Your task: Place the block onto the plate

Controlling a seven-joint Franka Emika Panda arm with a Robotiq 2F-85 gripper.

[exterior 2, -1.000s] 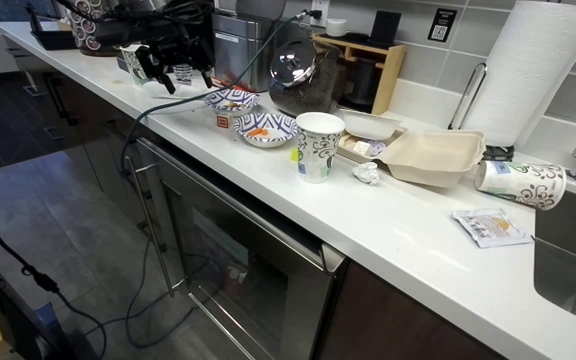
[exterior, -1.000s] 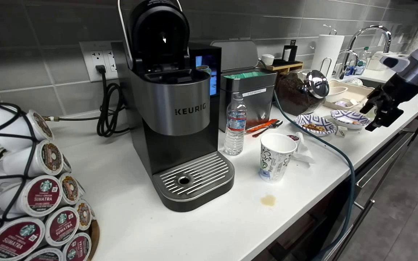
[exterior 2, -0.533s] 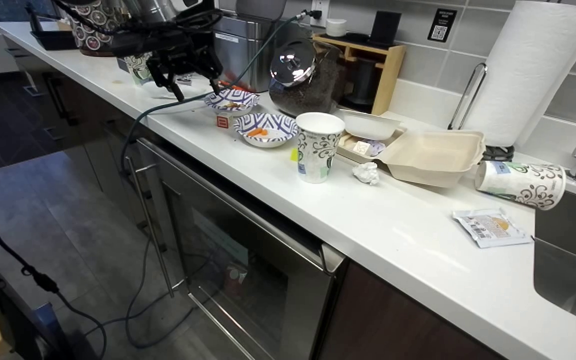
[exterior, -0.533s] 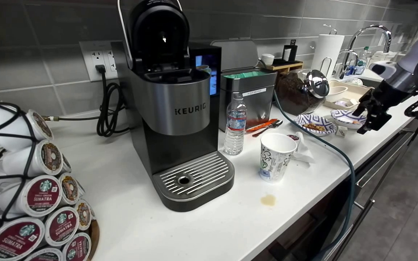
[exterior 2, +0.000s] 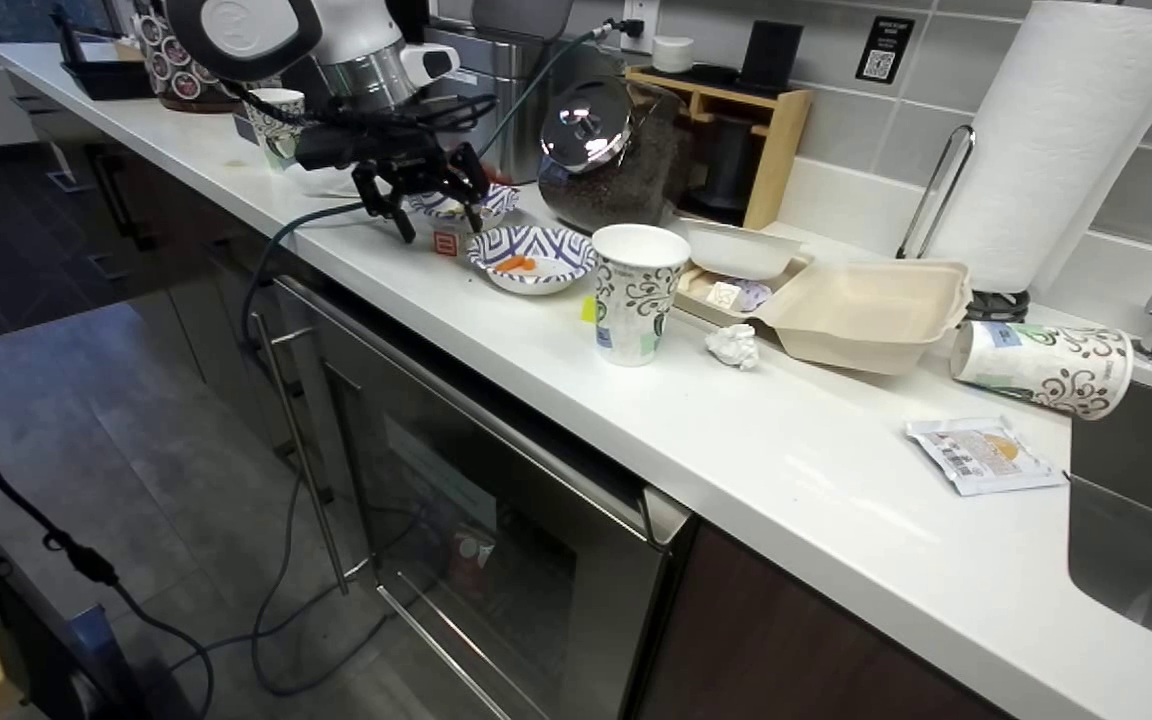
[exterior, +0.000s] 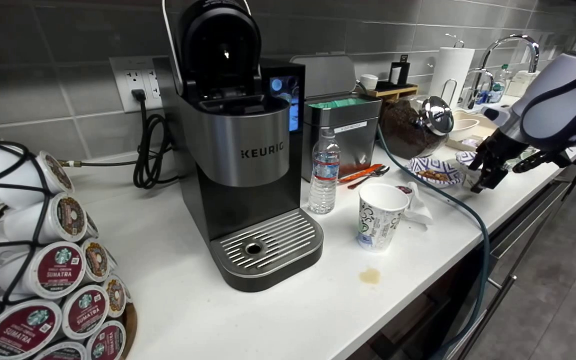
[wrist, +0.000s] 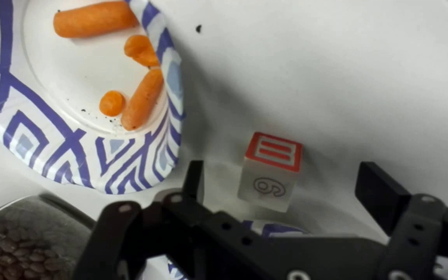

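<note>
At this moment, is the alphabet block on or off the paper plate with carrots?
Off: in the wrist view, the alphabet block sits on the counter, apart from the paper plate.

Mostly grey and white

A grey tiled wall point(exterior: 93, 35) rises behind a white counter point(exterior 2: 786, 450) that shines in patches. Underneath I see a glass-fronted appliance point(exterior 2: 496, 570) and a dark brown panel point(exterior 2: 776, 645); the floor point(exterior 2: 126, 380) is grey.

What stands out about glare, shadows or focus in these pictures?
Wrist view: the black claw looks slightly soft, and a diffuse shadow falls on the white countertop beside the blue-and-white patterned paper plate holding carrots; both exterior views: bright highlights on the round chrome jar lid; an exterior view: pale glare streaks the countertop near the flat white rectangular packet.
</note>
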